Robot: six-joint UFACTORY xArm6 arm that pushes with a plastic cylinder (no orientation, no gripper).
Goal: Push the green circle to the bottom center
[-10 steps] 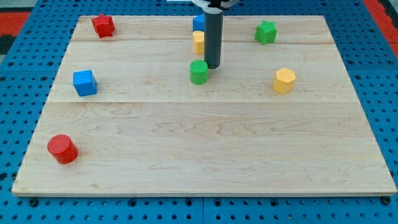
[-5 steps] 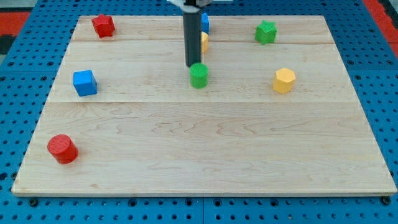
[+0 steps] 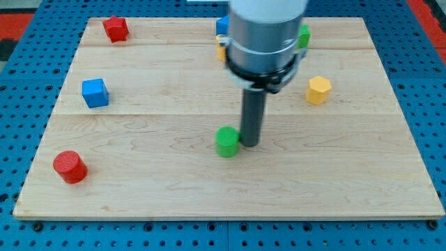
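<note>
The green circle (image 3: 226, 141) stands on the wooden board (image 3: 139, 188), a little below the board's middle and near its centre line. My tip (image 3: 249, 144) rests on the board touching the circle's right side. The rod rises from it to the arm's grey body, which fills the view's top centre.
A red circle (image 3: 70, 166) sits at the lower left. A blue cube (image 3: 95, 92) is at the left, a red block (image 3: 116, 28) at the top left. A yellow hexagon (image 3: 318, 90) is at the right. A blue block (image 3: 221, 26), a yellow block (image 3: 220, 49) and a green star (image 3: 304, 35) are partly hidden behind the arm.
The green circle has moved down the board, from the upper middle to just below the middle. My tip moved down with it and now stands at its right side.
</note>
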